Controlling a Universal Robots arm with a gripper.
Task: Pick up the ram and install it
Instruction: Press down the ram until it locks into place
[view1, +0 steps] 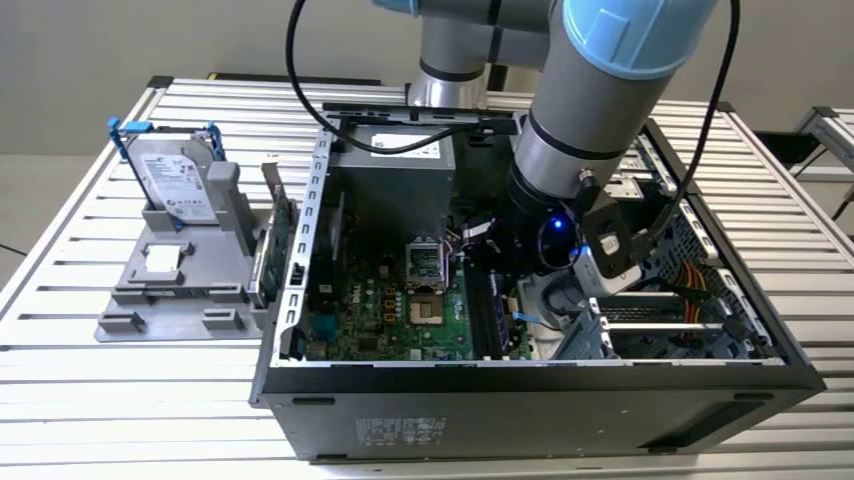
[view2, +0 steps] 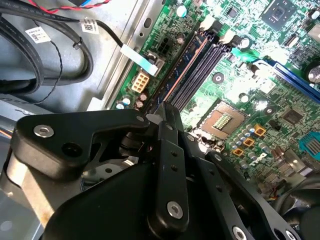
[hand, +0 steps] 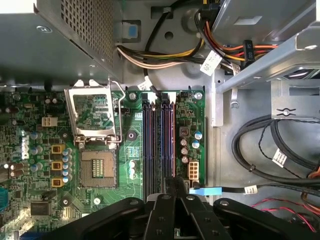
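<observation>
The arm is down inside the open computer case (view1: 534, 400), toward the exterior view's right of the motherboard (view1: 400, 310). The gripper (hand: 172, 187) sits right over the bank of black memory slots (hand: 150, 140), near the empty processor socket (hand: 97, 167). The ram (hand: 167, 140) stands on its long edge in the slot bank, a thin bluish stick with its long axis parallel to the slots, one end pointing at the gripper and the other at the yellow and orange cable bundle (hand: 165, 52). In the second wrist view the same stick (view2: 182, 67) runs away from the black fingertips (view2: 167, 112), which sit narrow at its near end; whether they pinch it, I cannot tell. Outside the case, on the exterior view's left, a silver hard drive (view1: 174, 180) with blue handles stands upright in a grey holder (view1: 174, 290) on the slatted table (view1: 80, 390).
</observation>
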